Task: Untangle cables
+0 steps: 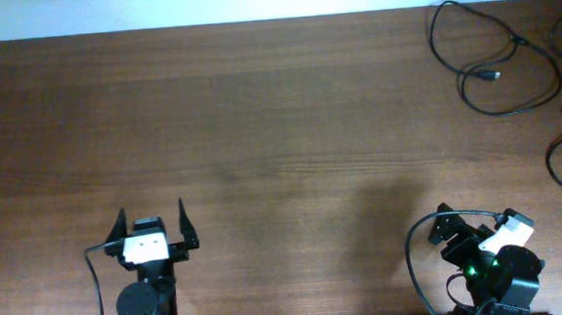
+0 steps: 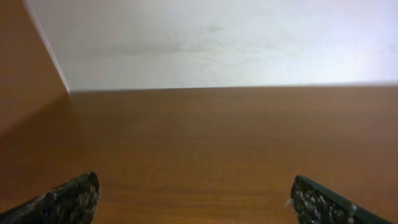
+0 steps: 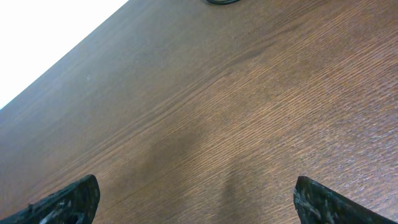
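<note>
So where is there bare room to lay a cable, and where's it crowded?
Bare wood spans the centre and whole left half of the table, ahead of the left gripper. Crowded only far right, where the cables loop to the edge.

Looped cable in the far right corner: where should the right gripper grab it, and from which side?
Probably the near arc of the cable: a single strand, flat on the table, clear of the crossings. Come from above with the right gripper, jaws across the strand.
</note>
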Controlling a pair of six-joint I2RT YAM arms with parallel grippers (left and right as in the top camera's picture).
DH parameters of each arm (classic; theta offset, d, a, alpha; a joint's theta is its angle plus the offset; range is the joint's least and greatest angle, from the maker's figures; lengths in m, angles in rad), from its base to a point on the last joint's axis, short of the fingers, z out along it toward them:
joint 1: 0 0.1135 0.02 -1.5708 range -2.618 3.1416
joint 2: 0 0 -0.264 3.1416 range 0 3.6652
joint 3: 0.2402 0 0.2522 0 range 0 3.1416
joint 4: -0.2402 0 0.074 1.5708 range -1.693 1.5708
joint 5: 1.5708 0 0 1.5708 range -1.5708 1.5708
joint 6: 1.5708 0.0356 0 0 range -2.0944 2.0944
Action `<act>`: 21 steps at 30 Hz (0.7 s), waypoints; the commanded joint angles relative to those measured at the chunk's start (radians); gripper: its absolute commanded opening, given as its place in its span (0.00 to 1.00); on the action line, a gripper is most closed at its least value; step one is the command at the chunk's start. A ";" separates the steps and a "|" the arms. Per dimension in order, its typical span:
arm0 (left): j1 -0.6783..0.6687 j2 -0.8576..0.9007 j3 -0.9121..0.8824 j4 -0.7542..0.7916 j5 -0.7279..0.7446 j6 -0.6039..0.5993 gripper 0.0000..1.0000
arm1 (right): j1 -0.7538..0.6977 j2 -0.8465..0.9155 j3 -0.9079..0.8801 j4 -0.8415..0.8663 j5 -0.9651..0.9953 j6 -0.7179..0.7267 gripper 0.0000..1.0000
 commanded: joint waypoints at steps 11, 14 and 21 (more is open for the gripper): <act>0.007 -0.007 -0.002 0.002 -0.094 -0.142 0.99 | 0.007 -0.006 -0.005 0.003 0.009 0.001 0.99; 0.007 -0.007 -0.002 -0.002 -0.062 -0.081 0.98 | 0.007 -0.006 -0.005 0.002 0.009 0.001 0.99; 0.007 -0.007 -0.002 -0.003 -0.043 -0.032 0.98 | 0.007 -0.006 -0.005 0.002 0.009 0.001 0.99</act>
